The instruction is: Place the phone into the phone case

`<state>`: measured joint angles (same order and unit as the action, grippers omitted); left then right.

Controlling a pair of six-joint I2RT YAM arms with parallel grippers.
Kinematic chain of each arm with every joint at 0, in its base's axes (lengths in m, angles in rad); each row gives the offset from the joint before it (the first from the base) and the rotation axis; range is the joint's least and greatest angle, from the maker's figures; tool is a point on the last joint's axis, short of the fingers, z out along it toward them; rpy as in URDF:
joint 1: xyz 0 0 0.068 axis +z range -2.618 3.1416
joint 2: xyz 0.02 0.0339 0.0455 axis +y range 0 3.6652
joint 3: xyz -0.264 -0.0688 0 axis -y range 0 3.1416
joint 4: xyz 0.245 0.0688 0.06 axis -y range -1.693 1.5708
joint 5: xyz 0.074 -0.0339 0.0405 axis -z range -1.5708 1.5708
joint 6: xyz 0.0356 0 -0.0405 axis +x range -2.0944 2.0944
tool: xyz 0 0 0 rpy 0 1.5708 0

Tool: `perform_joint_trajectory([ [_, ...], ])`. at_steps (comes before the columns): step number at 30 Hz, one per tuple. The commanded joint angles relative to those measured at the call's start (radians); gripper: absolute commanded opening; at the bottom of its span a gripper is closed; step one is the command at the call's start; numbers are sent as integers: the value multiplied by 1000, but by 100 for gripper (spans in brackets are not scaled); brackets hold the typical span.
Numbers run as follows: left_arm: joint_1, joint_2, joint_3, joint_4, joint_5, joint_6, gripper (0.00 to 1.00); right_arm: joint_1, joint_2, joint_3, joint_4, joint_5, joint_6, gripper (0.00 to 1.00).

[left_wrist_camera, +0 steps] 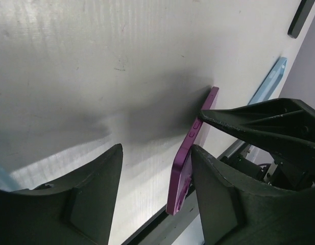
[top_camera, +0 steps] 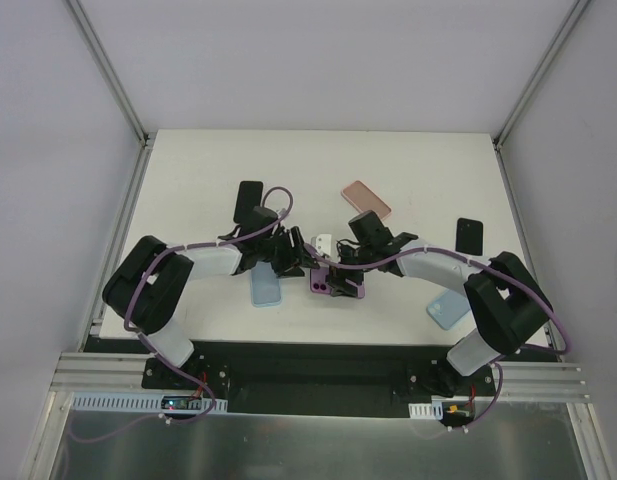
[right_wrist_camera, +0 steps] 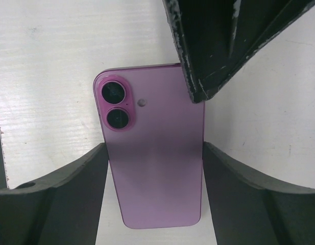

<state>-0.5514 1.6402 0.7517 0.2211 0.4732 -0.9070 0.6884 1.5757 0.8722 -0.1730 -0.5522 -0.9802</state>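
The purple phone (top_camera: 338, 287) is held tilted above the table's centre, its two camera lenses showing in the right wrist view (right_wrist_camera: 153, 194). My right gripper (top_camera: 346, 268) (right_wrist_camera: 153, 147) is shut on the phone, one finger on each long edge. My left gripper (top_camera: 296, 260) (left_wrist_camera: 157, 153) is open; its right finger (left_wrist_camera: 218, 194) rests against the phone's edge (left_wrist_camera: 184, 163) and its left finger stands well apart. That finger shows at the phone's top corner in the right wrist view. A light blue phone case (top_camera: 266, 287) lies under the left arm, just left of the phone.
A second light blue case (top_camera: 448, 310) (left_wrist_camera: 269, 84) lies near the right arm. A pink case or phone (top_camera: 366, 198) lies behind. Black cases lie at back left (top_camera: 249, 200) and right (top_camera: 470, 235) (left_wrist_camera: 301, 19). A small white piece shows on my right gripper.
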Motion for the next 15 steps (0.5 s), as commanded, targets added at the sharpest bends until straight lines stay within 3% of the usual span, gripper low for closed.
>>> perform_joint_trajectory([
  [1, -18, 18, 23, 109, 42, -20, 52, -9, -48, 5, 50, -66, 6, 58],
  [3, -21, 26, 23, 139, 65, -32, 47, -10, -49, 8, 50, -66, 8, 58],
  [4, -22, 29, 28, 142, 73, -33, 39, -10, -51, 8, 50, -66, 9, 58],
  [7, -28, 40, 38, 150, 102, -43, 26, -10, -55, 4, 52, -63, 12, 58],
  [15, -33, 10, 26, 158, 163, -72, 0, -10, -108, -18, 113, 9, 90, 61],
])
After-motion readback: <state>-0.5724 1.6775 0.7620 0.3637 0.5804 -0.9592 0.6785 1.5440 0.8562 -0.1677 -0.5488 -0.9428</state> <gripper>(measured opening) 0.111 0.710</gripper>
